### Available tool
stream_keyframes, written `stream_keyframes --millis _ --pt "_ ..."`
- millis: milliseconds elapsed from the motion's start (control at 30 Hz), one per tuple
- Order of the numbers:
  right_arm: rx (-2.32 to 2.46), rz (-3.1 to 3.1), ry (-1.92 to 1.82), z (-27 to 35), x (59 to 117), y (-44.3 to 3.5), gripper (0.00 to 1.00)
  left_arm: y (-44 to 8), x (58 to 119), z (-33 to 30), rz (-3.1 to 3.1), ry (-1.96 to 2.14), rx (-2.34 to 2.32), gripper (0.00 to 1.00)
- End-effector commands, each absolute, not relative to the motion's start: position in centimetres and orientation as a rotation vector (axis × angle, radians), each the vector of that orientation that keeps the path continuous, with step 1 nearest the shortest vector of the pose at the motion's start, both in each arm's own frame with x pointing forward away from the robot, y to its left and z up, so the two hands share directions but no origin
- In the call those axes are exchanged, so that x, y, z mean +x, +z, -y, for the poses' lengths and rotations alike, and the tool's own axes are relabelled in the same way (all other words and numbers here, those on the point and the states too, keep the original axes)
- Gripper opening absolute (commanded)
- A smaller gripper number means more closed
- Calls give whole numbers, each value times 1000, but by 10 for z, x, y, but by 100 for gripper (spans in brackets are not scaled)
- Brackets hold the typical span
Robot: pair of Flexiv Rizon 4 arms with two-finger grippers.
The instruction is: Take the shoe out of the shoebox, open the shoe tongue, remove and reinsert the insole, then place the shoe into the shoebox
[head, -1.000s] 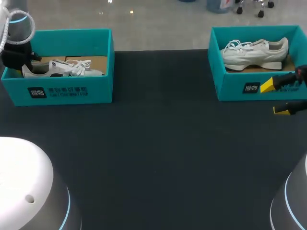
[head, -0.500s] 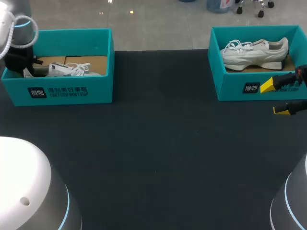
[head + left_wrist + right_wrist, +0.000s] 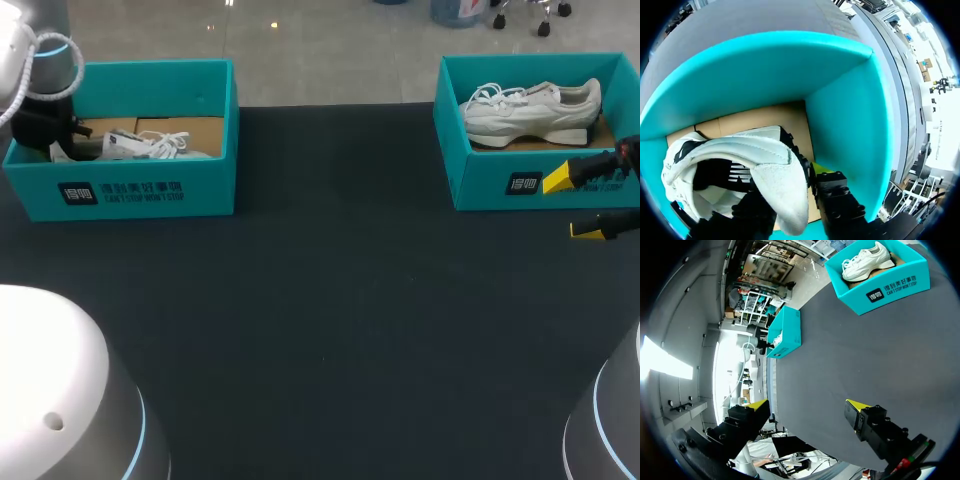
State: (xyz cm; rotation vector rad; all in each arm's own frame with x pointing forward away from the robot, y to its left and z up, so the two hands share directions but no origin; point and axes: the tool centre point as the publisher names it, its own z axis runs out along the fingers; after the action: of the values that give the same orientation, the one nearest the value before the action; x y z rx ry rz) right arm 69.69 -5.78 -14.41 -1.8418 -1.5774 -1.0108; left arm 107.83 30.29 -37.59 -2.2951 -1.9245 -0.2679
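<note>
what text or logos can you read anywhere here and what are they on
Left box, front wall: a dark logo square and two lines of dark characters, the lower one reading "CAN'T STOP WON'T STOP".
Right box, front wall: the same kind of logo square and dark characters, the lower line reading "CAN'T STOP WON'T STOP".
Left shoe and right shoe: no text that I can make out.

Soft, even overhead light fills the head view. The dark table [image 3: 330, 300] soaks it up without glare, and shadows around the teal shoebox [image 3: 150, 190] are faint. In the left wrist view the white shoe [image 3: 775, 165] is brightly lit, its opening deep in shadow. In the right wrist view, strong daylight beside the table washes out detail.
</note>
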Motion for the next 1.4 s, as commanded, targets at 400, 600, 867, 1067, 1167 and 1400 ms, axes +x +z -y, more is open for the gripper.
stream_keyframes --millis 400,600,867,1067,1167,1400 --pt "-1845 1578 -1009 57 697 -145 100 -318 1060 -287 2008 -316 -2311 100" --pt "-1845 1578 -1009 57 697 -145 100 -278 1058 -283 2128 -315 -2269 100" --pt "-1845 1578 -1009 57 697 -145 100 -223 1056 -279 2251 -262 -2192 100" --pt "-1845 1578 -1009 57 697 -145 100 -189 1058 -281 2445 -228 -1961 100" --pt "-1845 1578 -1009 57 697 -145 100 -176 1060 -277 2543 -228 -1884 100" --pt "-1845 1578 -1009 57 697 -145 100 -176 1060 -277 2543 -228 -1884 100"
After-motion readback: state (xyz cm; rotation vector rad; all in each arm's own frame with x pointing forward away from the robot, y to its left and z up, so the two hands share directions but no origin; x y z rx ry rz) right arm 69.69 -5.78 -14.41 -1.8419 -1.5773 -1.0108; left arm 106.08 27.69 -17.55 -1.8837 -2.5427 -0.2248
